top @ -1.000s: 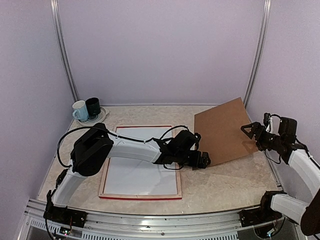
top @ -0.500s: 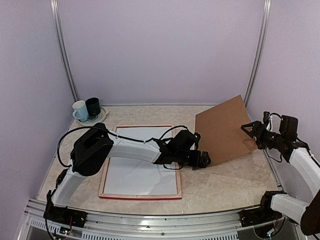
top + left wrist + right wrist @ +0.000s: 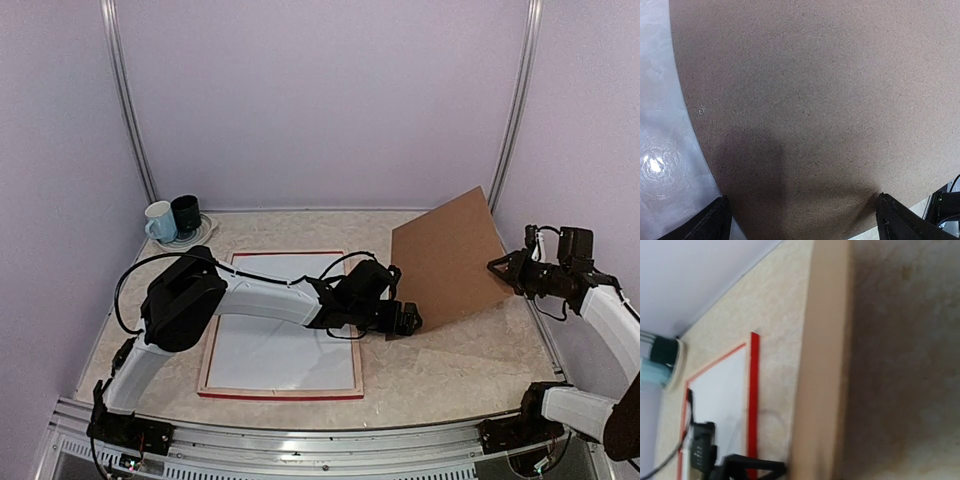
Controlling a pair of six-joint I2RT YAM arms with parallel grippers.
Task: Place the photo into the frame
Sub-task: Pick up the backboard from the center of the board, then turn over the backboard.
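The frame [image 3: 281,394] lies flat on the table, its red edge showing along the front. Inside it the photo [image 3: 280,325] lies with its plain white back up. Both show in the right wrist view too: the frame [image 3: 754,390] and the photo [image 3: 720,400]. To their right the brown backing board [image 3: 445,260] stands tilted, right side raised. My right gripper [image 3: 503,270] is shut on the board's right edge [image 3: 822,390]. My left gripper [image 3: 405,322] is open at the board's low near corner, and the board [image 3: 815,100] fills its view between the fingertips [image 3: 715,220].
A light blue mug [image 3: 160,222] and a dark mug [image 3: 185,213] stand on a plate at the back left corner. Enclosure walls and metal posts [image 3: 515,110] close in the table on three sides.
My right gripper has closed on the backing board's right edge, and that side of the board has risen a little. The left arm has not moved.
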